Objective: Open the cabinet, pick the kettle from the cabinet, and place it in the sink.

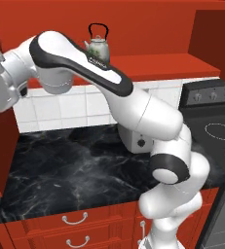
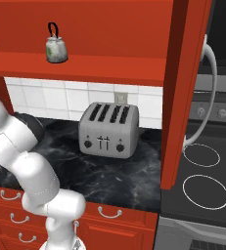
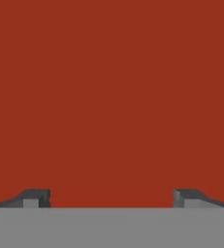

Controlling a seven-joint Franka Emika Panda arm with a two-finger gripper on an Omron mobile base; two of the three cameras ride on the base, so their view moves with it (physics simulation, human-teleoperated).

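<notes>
1. We see the cabinet (image 2: 85, 29) standing open, its red interior bare apart from one item on the shelf.
2. The kettle (image 2: 56, 48) sits upright on that shelf, towards its left end in the right base view, black hoop handle raised above the white body. In the left base view the kettle (image 1: 97, 44) shows just above the arm's upper link, which crosses in front of its base.
3. The right-hand door (image 2: 185, 88) hangs swung out towards us, its edge dropping in front of the stove, and its long silver bar handle (image 2: 208, 93) bows off the outer face.
4. Below the shelf we have open room: white wall tile, then a stretch of black marble counter (image 1: 60, 175) with nothing on its left part.
5. The toaster (image 2: 108, 129) stands on the counter against the tile, under the shelf and well apart from the kettle.
6. The counter's front edge meets the red drawers (image 2: 104, 215); to its right lies the stove top (image 2: 205, 176), partly behind the hanging door.
7. The arm reaches up and left, its wrist at the left frame edge beside a red panel.
8. In the hand view our gripper (image 3: 111, 197) has its fingertips (image 3: 36, 197) spread wide, nothing between them, facing a flat red surface up close.
</notes>
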